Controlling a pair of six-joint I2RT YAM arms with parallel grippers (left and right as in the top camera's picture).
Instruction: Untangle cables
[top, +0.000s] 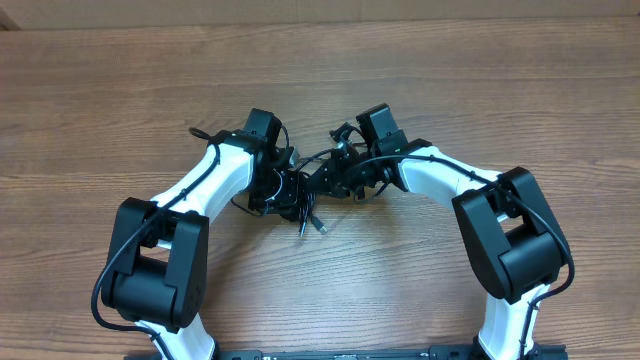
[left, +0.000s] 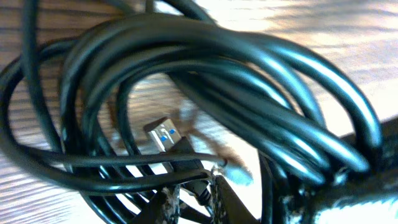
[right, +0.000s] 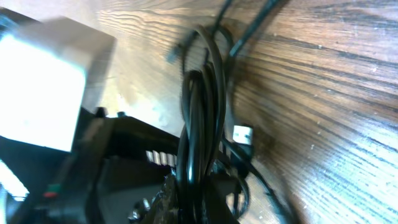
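Cables (left: 249, 81) bunched tight between both pincers, over worktop (top: 100, 100).
Right pincer (right: 188, 200) clamps them, probably anchoring for a pull; left pincer (left: 193, 200) is part open.

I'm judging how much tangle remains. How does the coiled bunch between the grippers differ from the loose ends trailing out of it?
The coiled bunch is wound in overlapping loops; the loose ends run nearly straight. The bunch runs into the right gripper, which is shut on it; the loose ends hang free above the table. Both are thin black cord.
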